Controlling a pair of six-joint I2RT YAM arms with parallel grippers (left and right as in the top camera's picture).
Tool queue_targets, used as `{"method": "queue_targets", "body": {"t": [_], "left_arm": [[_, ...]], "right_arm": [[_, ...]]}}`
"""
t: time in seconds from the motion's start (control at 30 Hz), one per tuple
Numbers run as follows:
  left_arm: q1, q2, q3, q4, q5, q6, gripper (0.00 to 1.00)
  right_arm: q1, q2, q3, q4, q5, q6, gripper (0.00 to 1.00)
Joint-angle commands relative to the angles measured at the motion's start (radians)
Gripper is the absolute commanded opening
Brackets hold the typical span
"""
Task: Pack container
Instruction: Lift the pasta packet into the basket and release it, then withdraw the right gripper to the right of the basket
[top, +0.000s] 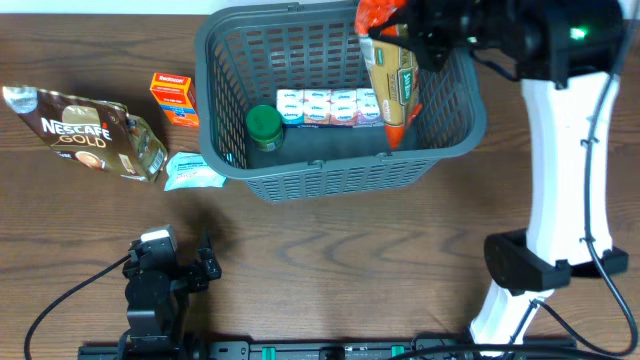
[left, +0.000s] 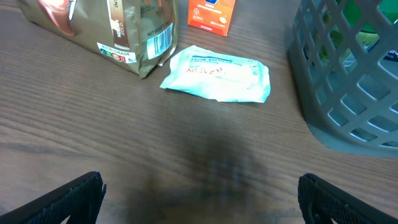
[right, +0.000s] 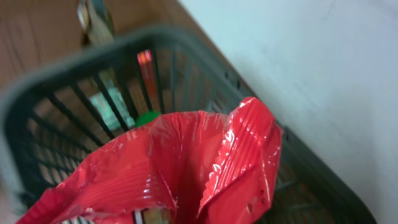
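Dark grey shopping basket, its sides a slatted lattice pattern. Dark brown table with streaky wood grain. Packet: crinkled glossy red at the top, golden yellow below, with a green label. Jar with a green lid. Row of white cartons printed in blue and pink. Nescafé Gold coffee pouch: brown and gold with white lettering. Small box: orange, with a red strip of white lettering. Flat sachet: pale blue-green and white. Right arm: white with black joints.
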Motion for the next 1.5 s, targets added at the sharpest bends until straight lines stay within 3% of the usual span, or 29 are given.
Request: {"method": "queue_targets", "body": {"t": [0.0, 0.17, 0.33, 0.37, 0.4, 0.43, 0.47, 0.67, 0.87, 1.1, 1.2, 1.3, 1.47], "left_arm": [[0.005, -0.006, -0.013, 0.002, -0.001, 0.017, 0.99], [0.005, -0.006, -0.013, 0.002, -0.002, 0.017, 0.99], [0.005, -0.006, -0.013, 0.002, -0.001, 0.017, 0.99], [0.005, -0.006, -0.013, 0.002, -0.001, 0.017, 0.98], [0.005, -0.006, -0.013, 0.001, -0.001, 0.017, 0.99], [0.005, -0.006, -0.013, 0.001, -0.001, 0.017, 0.99], [0.005, -0.006, -0.013, 0.001, -0.001, 0.017, 0.99], [0.005, -0.006, -0.013, 0.001, -0.001, 0.017, 0.98], [0.005, -0.006, -0.013, 0.002, -0.001, 0.017, 0.99], [0.005, -0.006, -0.013, 0.002, -0.001, 0.017, 0.99], [0.005, -0.006, -0.013, 0.002, -0.002, 0.017, 0.99], [0.005, -0.006, -0.013, 0.001, -0.001, 0.017, 0.99], [0.005, -0.006, -0.013, 0.001, -0.001, 0.017, 0.99]], "right_arm": [[0.04, -0.011, 0.022, -0.026, 0.06, -0.188, 0.01], [0.104, 0.022, 0.021, -0.119, 0.143, -0.349, 0.01], [0.137, 0.05, 0.021, -0.141, 0.146, -0.383, 0.01], [0.14, 0.055, 0.021, -0.14, 0.153, -0.382, 0.07], [0.142, 0.058, 0.021, -0.14, 0.161, -0.382, 0.54], [0.143, 0.059, 0.021, -0.137, 0.168, -0.382, 0.91], [0.144, 0.059, 0.022, -0.133, 0.175, -0.381, 0.99], [0.143, 0.021, 0.022, -0.097, 0.204, -0.375, 0.99], [0.121, -0.019, 0.022, -0.026, 0.278, -0.249, 0.99], [-0.031, -0.031, 0.022, -0.023, 0.286, -0.093, 0.99], [-0.125, -0.031, 0.022, -0.052, 0.276, -0.006, 0.99], [-0.193, -0.032, 0.021, -0.168, 0.274, -0.008, 0.99], [-0.218, -0.117, 0.011, -0.209, 0.335, -0.007, 0.99]]}}
